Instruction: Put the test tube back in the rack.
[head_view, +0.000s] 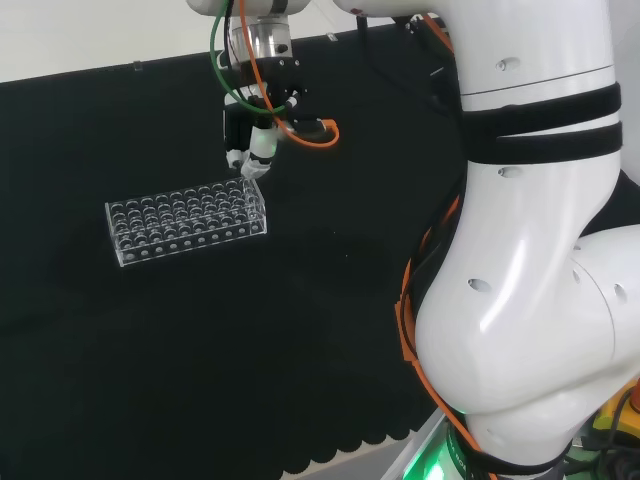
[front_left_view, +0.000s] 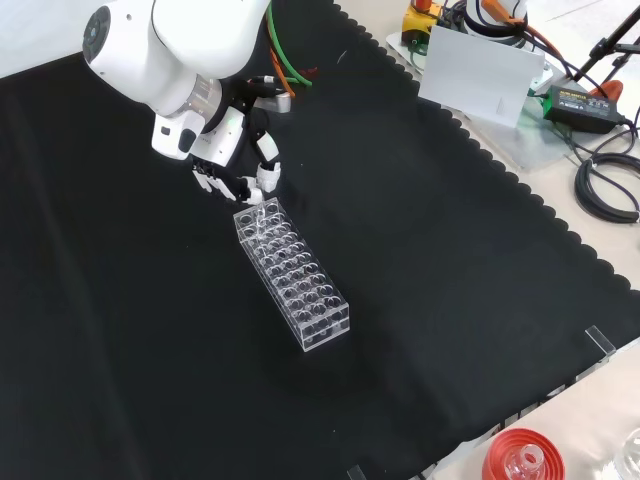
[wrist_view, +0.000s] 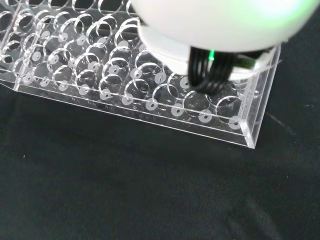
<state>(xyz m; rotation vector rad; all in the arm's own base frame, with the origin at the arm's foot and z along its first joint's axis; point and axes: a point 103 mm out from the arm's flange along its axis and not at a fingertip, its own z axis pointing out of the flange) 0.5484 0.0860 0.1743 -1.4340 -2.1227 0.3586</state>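
Observation:
A clear plastic rack (head_view: 187, 222) with several rows of holes lies on the black cloth, and I see one tube standing in it. The hand (head_view: 254, 140) hovers over the rack's right end in the head view. In the front view this is the rack's (front_left_view: 292, 275) far end, and the hand (front_left_view: 236, 165) has its fingers curled downward. The thin clear test tube (head_view: 250, 173) shows faintly below the fingertips, its lower end in one of the rack's end holes. The wrist view looks down on the rack's corner holes (wrist_view: 150, 90) from close above.
The arm's big white links (head_view: 520, 250) stand at the head view's right. In the front view a red ribbed stand (front_left_view: 520, 458) holding glassware sits at the near right corner. A white plate (front_left_view: 480, 75) and cables (front_left_view: 605, 180) lie beyond the cloth's scalloped edge.

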